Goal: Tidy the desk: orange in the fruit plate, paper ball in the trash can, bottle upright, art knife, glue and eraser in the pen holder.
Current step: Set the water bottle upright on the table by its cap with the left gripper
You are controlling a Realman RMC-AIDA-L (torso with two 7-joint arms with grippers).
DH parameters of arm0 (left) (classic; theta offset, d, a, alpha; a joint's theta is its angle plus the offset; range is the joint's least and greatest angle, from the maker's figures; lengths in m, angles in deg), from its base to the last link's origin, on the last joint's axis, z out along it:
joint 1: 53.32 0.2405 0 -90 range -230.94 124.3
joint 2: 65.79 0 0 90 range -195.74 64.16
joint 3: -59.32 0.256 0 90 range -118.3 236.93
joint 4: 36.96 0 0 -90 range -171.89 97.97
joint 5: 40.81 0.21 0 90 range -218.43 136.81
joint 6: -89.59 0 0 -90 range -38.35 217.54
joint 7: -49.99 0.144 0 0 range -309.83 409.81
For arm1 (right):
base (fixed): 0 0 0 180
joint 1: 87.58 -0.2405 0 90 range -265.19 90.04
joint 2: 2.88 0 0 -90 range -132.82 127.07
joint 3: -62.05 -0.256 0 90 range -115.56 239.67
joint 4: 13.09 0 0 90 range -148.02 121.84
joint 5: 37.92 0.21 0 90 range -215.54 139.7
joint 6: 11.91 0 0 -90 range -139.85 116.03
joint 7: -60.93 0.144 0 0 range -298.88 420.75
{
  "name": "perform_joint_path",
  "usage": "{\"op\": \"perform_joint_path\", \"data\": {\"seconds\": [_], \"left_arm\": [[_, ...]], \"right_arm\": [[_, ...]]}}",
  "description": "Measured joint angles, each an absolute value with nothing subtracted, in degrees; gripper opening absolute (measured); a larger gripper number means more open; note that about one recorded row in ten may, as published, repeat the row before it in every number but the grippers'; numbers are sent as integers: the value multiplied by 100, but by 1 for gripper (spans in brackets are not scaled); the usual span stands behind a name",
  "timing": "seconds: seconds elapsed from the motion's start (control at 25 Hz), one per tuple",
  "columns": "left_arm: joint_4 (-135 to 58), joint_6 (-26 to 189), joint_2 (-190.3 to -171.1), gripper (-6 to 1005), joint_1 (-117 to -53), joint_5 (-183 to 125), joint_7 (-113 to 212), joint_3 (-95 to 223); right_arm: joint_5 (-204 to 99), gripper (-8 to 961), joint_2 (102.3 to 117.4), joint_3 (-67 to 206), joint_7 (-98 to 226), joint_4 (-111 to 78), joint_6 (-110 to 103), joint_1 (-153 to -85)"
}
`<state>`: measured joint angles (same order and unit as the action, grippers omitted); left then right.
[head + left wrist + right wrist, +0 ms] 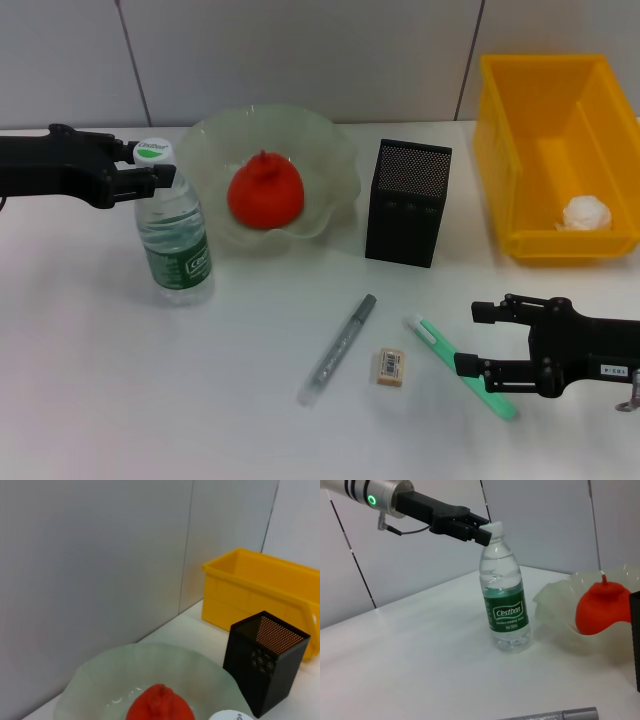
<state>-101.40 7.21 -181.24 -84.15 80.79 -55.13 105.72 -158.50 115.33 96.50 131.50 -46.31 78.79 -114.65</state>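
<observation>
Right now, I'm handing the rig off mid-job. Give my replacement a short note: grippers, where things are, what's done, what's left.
Left gripper: at the neck of the bottle, just under its cap; grip not clear. The bottle stands upright beside the fruit plate.
Right gripper: open, low over the desk by the green-handled tool, holding nothing.
Done: orange in the fruit plate; paper ball in the trash can; bottle up.
Left: eraser, the green-handled tool and the grey pen-like stick all lie on the desk in front of the pen holder. Let go of the bottle, then load these.
</observation>
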Motion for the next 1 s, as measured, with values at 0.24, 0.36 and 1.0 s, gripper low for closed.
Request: {"op": "perform_joint_path", "data": {"seconds": [0.24, 0.36, 1.0], "left_arm": [[-10071, 838, -18124, 447, -8416, 8084, -5468, 10572], [-10041, 888, -18114, 447, -8413, 8086, -5438, 10572], [-10041, 1041, -18135, 448, -8332, 8067, -5363, 10572]], "right_arm": [[-15850, 800, 11534, 9650, 13150, -4629, 7879, -11464], [-15850, 800, 11533, 9650, 13150, -4629, 7879, -11452], [-15850, 800, 11542, 9651, 13151, -4631, 7879, -11457]]}}
